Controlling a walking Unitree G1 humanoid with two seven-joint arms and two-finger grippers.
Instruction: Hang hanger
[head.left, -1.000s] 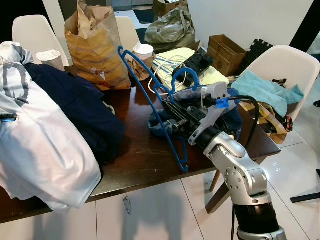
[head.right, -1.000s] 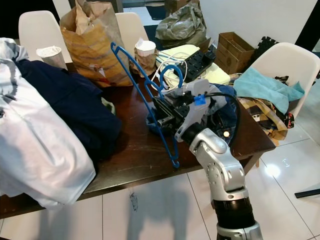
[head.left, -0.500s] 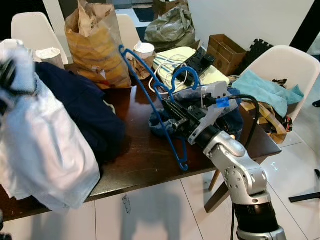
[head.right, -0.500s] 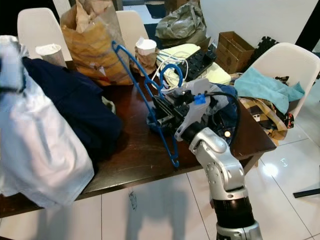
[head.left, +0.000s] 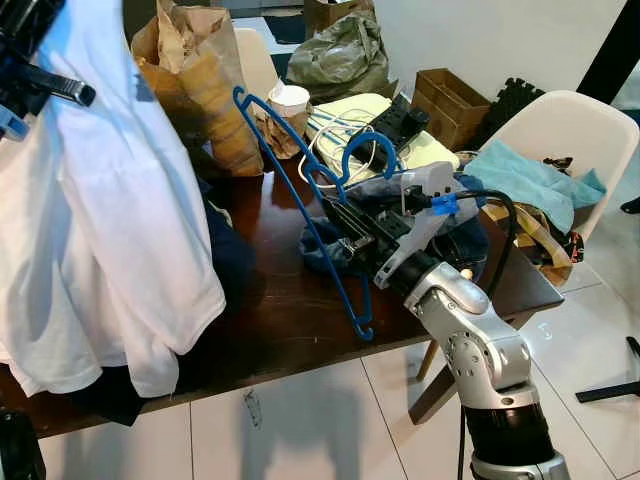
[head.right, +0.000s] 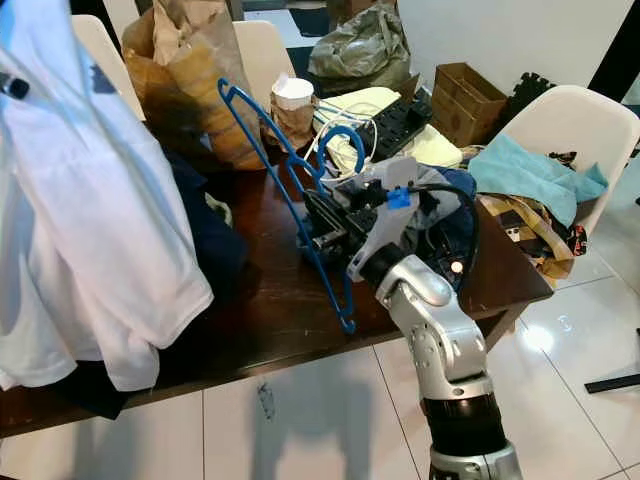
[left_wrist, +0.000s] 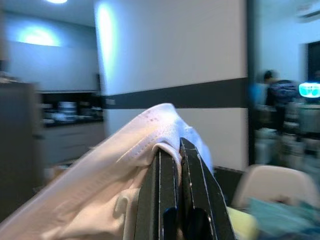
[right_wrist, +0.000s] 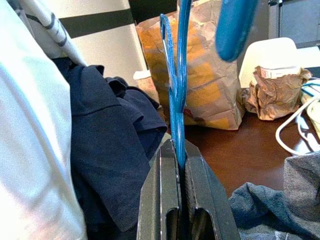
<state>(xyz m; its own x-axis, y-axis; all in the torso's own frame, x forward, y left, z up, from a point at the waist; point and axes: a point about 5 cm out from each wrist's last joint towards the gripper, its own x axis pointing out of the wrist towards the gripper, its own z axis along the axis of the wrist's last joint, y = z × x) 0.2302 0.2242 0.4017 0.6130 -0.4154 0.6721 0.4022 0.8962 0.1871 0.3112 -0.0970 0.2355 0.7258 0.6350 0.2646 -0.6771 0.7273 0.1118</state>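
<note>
My right gripper (head.left: 338, 215) is shut on a blue plastic hanger (head.left: 364, 329) and holds it tilted above the dark wooden table (head.left: 290, 310). The hanger's hook curls over the gripper body. In the right wrist view the hanger (right_wrist: 176, 100) rises from between the shut fingers (right_wrist: 162, 170). My left gripper (head.left: 40, 80) is high at the upper left, shut on a white shirt (head.left: 110, 230) that hangs down over the table's left half. In the left wrist view its fingers (left_wrist: 167, 175) pinch the shirt's hem (left_wrist: 150, 135).
A navy garment (head.left: 232, 268) lies under the shirt. A brown paper bag (head.left: 205, 90), a paper cup (head.left: 288, 100), cables and a power strip (head.left: 400, 115) crowd the back. Denim (head.left: 325, 255) lies under the right arm. White chairs (head.left: 560, 120) ring the table.
My left gripper has lifted the white shirt off the table, up toward the upper left, so it now hangs. The right gripper with the hanger has barely moved.
</note>
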